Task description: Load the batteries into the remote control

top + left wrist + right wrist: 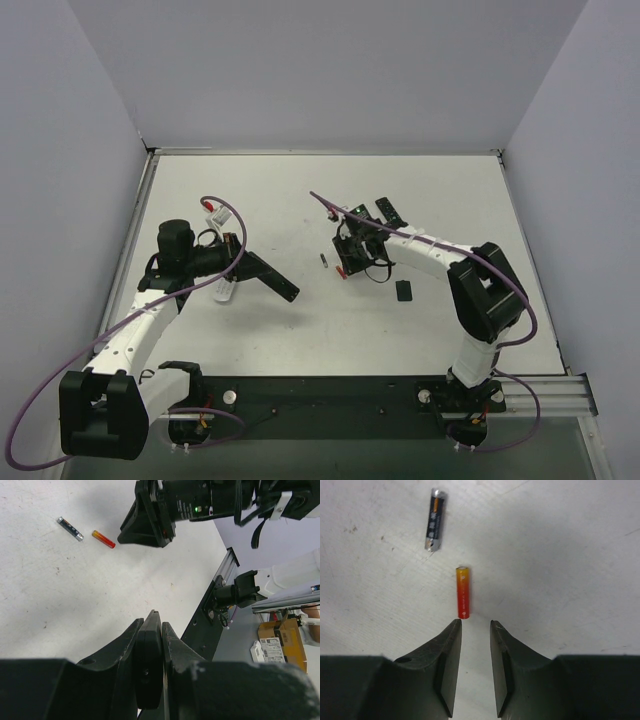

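Two batteries lie on the white table mid-field: a red one [463, 592] [341, 271] and a dark grey one [434, 520] [323, 261] just beyond it. My right gripper [475, 625] [346, 264] hovers low over the table, its jaws open a narrow gap with nothing between them. The red cell lies just ahead of its left fingertip [455, 627]. My left gripper [152, 622] [240, 262] is shut on the black remote control [148, 665] [272, 281], held edge-on off the table. In the left wrist view both cells, the red one [103, 539] and the grey one [69, 528], show beside the right gripper [125, 536].
A small black cover [404, 291] lies right of the right gripper. A second black remote [388, 212] rests behind it. A white object [224, 291] lies under the left arm. The black base rail [330, 395] runs along the near edge.
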Controlling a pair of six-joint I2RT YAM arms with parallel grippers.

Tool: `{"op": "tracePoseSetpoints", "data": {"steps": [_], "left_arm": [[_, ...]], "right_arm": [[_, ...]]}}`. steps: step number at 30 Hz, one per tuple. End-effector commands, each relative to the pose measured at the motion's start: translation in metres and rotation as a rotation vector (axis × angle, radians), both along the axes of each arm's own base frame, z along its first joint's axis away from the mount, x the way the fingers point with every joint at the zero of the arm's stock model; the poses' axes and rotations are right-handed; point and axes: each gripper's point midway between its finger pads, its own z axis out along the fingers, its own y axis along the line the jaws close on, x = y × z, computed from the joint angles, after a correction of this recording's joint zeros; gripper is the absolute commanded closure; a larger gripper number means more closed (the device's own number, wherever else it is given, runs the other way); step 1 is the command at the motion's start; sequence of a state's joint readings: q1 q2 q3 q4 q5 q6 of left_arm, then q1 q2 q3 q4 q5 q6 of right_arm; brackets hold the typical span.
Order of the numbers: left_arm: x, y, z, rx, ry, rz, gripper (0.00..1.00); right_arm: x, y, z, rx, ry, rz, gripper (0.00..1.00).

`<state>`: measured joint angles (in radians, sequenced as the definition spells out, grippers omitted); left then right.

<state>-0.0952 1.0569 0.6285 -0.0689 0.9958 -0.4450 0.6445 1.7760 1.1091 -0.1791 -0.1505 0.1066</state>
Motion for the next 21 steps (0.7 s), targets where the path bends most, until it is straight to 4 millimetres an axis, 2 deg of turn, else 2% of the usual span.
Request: {"op": "tracePoseSetpoints", "data": {"steps": [1,3,4,7,8,9,11,12,15,21], "left_arm": [[0.003,0.0,0.007,-0.012,-0.047,-0.005,1.0],[0.003,0.0,0.008,-0.012,-0.052,-0.005,1.0],[0.002,0.0,0.008,-0.013,-0.05,-0.008,1.0],[0.002,0.0,0.008,-0.013,-0.052,-0.006,1.0],[0.002,0.0,0.008,-0.012,-0.052,-0.005,1.0],[0.002,0.0,0.008,-0.012,-0.052,-0.003,1.0],[0.002,0.0,0.008,-0.013,-0.052,-0.006,1.0],[0.002,0.0,0.008,-0.012,-0.052,-0.003,1.0],[0.002,0.001,0.008,-0.013,-0.054,-0.002,1.0],[0.002,0.0,0.008,-0.012,-0.054,-0.004,1.0]], "right_arm": [[0.047,-0.019,0.027,0.026,-0.064,-0.124,0.73],[0.064,-0.033,0.026,0.033,-0.057,-0.187,0.69],[0.072,-0.034,0.033,0.04,-0.067,-0.194,0.67],[0.092,-0.054,0.029,0.004,-0.07,-0.22,0.67],[0.103,-0.056,0.036,0.009,-0.09,-0.222,0.67],[0.11,-0.066,0.03,-0.008,-0.079,-0.236,0.67],[0.12,-0.07,0.034,-0.009,-0.082,-0.236,0.67],[0.125,-0.074,0.029,-0.019,-0.077,-0.229,0.67],[0.132,-0.082,0.026,-0.035,-0.052,-0.225,0.67],[0.134,-0.089,0.012,-0.084,-0.007,-0.177,0.68]]}}
